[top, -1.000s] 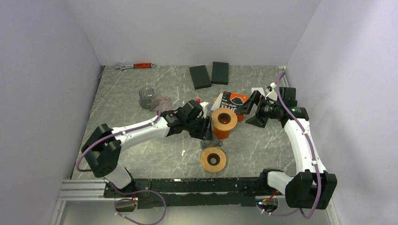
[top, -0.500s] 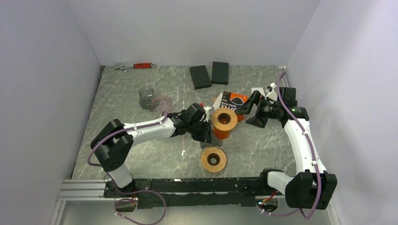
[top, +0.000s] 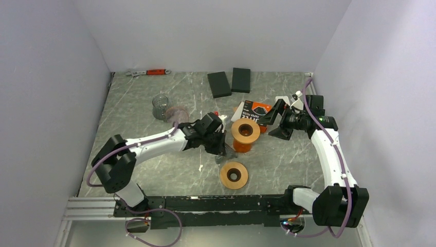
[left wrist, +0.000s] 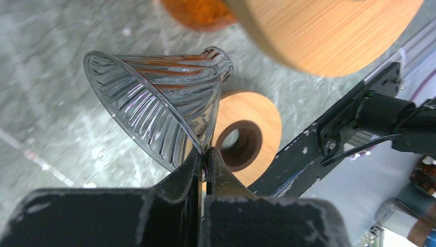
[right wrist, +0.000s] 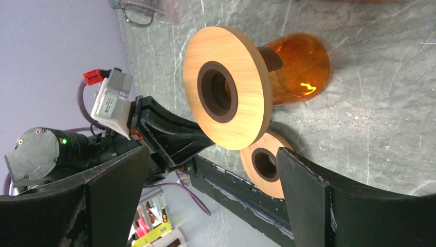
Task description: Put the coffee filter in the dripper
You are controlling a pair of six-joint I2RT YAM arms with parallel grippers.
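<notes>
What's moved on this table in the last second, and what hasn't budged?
The left gripper, shut on the rim of the glass dripper, drew it slightly left, away from the orange carafe. The right gripper, open, the carafe and the loose wooden ring stayed put.

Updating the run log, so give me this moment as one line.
left gripper: shut on glass dripper rim | right gripper: open, holding nothing | glass dripper: empty

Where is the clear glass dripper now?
The clear ribbed glass dripper is clamped by its rim in the left gripper, near the middle of the top view, beside the orange glass carafe and the flat wooden ring.
</notes>
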